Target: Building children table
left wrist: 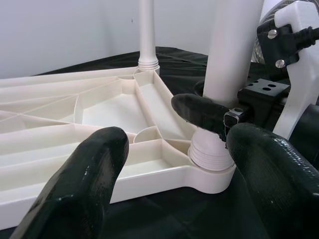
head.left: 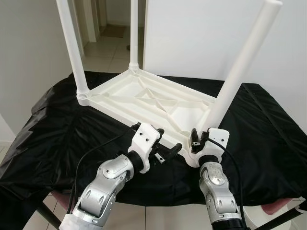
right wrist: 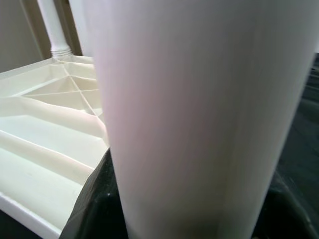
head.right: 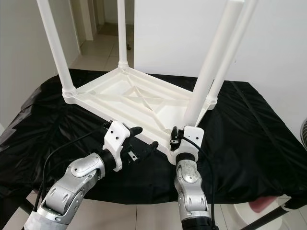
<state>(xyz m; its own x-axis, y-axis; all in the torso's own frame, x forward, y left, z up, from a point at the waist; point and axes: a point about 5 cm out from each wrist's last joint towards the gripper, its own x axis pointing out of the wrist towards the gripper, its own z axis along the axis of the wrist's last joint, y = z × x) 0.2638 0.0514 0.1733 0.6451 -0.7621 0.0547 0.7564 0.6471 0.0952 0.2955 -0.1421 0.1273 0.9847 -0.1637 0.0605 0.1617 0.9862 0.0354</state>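
1 upturned tabletop, 4 legs up — right gripper clasps 1, left gripper spread.

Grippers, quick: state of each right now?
Left gripper: open, holding nothing, beside the tabletop edge.
Right gripper: shut on the near table leg at its base.

One upturned white tabletop lay there, with four white legs standing up from it, one black cloth beneath, and two grippers: left gripper, right gripper.
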